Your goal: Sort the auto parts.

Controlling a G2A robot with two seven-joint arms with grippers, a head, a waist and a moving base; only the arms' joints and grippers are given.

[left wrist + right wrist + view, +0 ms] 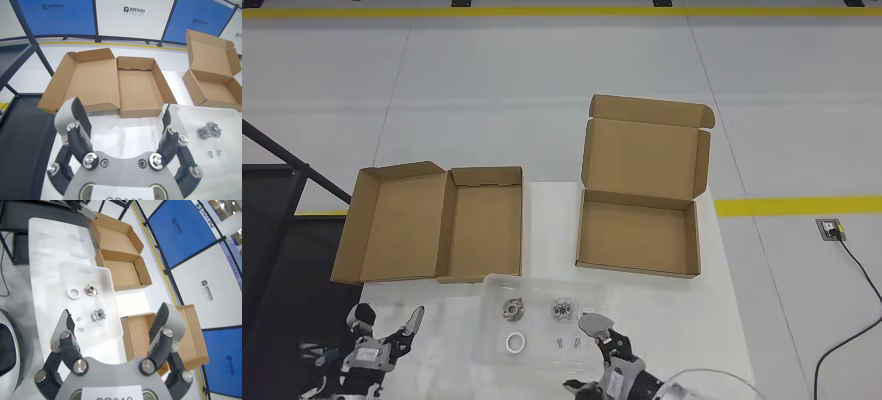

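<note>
A clear plastic tray (542,285) at the table's front holds a flanged hub (512,308), a toothed hub (562,310), a white ring (514,343) and two small screws (567,343). The right wrist view shows the ring (74,293), flanged hub (90,289), toothed hub (98,314) and screws (78,319). My right gripper (115,309) stands open over the tray's near right corner, empty. My left gripper (121,106) is open and empty, left of the tray (198,108). Beyond it lie the toothed hub (209,130) and screws (214,153).
Two open cardboard boxes sit behind the tray: a flat one (482,225) at left with its lid folded out, and one (637,235) at right with its lid upright. A black rack (272,250) borders the table's left side.
</note>
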